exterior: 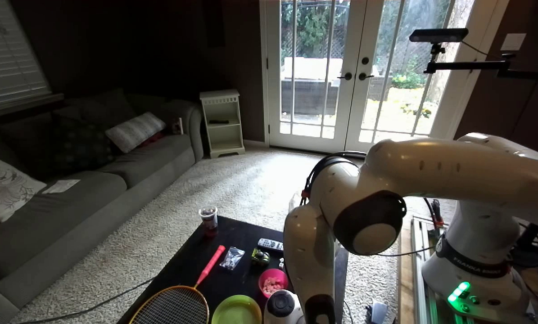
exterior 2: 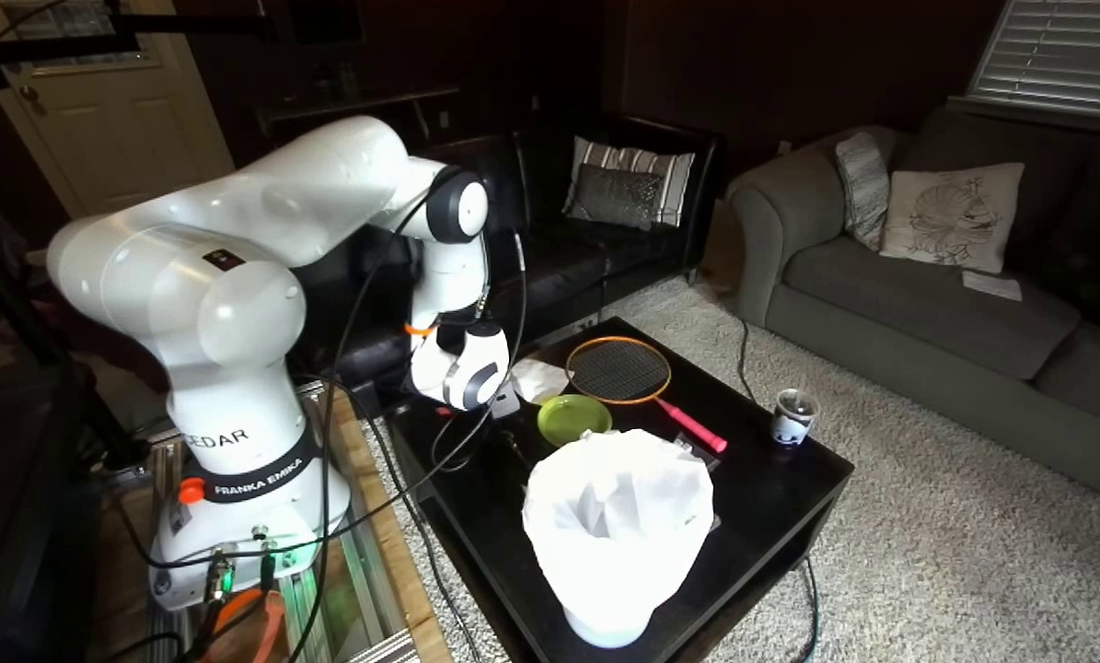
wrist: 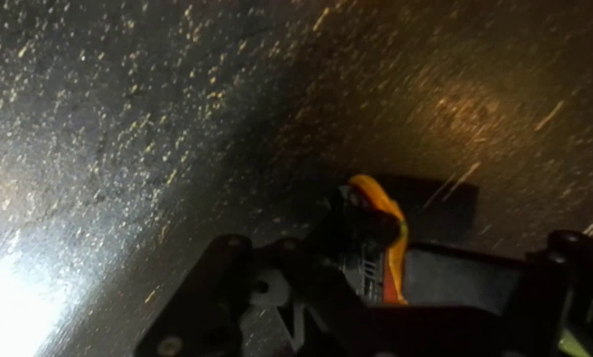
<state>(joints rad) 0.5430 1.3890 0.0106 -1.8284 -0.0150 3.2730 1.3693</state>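
Note:
In the wrist view my gripper is low over a dark, speckled, glossy surface. Its dark fingers come in from the bottom. A small object with an orange edge, a red part and a silver slotted part sits between the fingertips, and the gripper appears shut on it. The image is dim, so its full shape is hidden. A flat grey piece lies just right of it. In one exterior view the gripper is hidden or cut off. A lime-green plate is close to the wrist; it also shows in an exterior view.
The black table holds an orange racket, a pink bowl with pink pieces, a remote, a small toy, a plastic bag, a cup and a white-lined bin. A cable hangs by the arm.

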